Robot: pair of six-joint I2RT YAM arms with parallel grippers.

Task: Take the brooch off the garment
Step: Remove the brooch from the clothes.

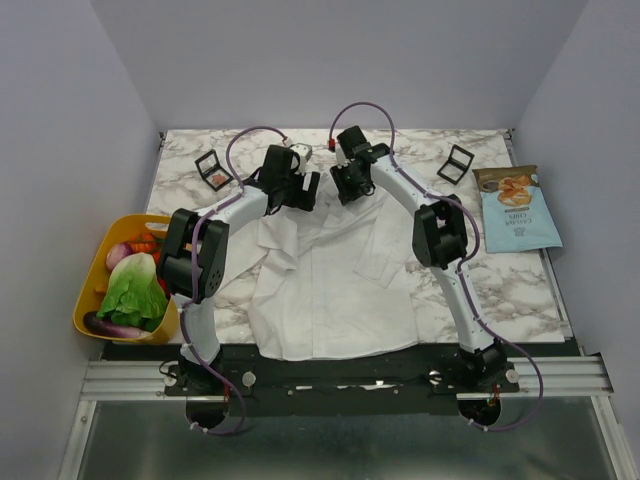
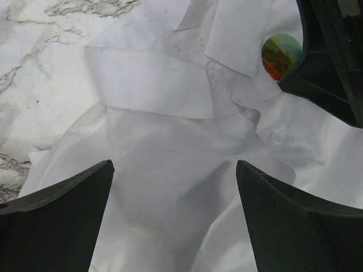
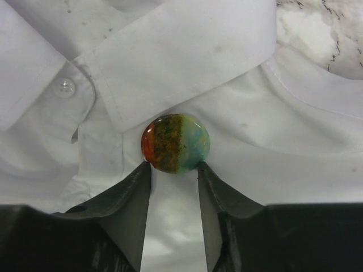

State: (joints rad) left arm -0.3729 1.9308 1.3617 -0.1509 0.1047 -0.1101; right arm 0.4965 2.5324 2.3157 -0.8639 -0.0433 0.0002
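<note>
**Right fingers lined up on the brooch at the collar**

Top view: the garment (image 1: 335, 290), a thin white shirt, lies spread and creased on the marble-patterned table (image 1: 500, 290). The left arm (image 1: 215, 225) and right arm (image 1: 440, 235) both reach to its far end, wrists close together over the collar. The brooch is too small to pick out here. A yellow basket (image 1: 85, 305) of vegetables, black palettes (image 1: 212, 170) and a blue snack bag (image 1: 518, 210) sit off the shirt.

Left wrist view: the left fingers (image 2: 57, 221) stand wide apart, holding nothing, above rumpled cloth below the stiff folded collar (image 2: 153, 82). The brooch (image 2: 281, 55) shows at upper right, a glossy round disc just beside the dark right fingers (image 2: 334, 68).

Right wrist view: the brooch (image 3: 176, 143) sits on the shirt front directly under a collar point. It is banded orange-red through mottled brown to pale green and looks smooth as polished stone. A clear button (image 3: 64, 87) lies to its left. The right fingers (image 3: 127, 192) are partly apart with only cloth between them, tips at the disc's lower rim. Contact cannot be told, and the disc is not gripped.

The step in hand looks like the approach to the grasp. The gap seems narrower than the disc, so the next move likely calls for a careful pinch on its rim. The domed surface may slip, and the thin fabric may lift with it unless the left fingers pin the cloth.
</note>
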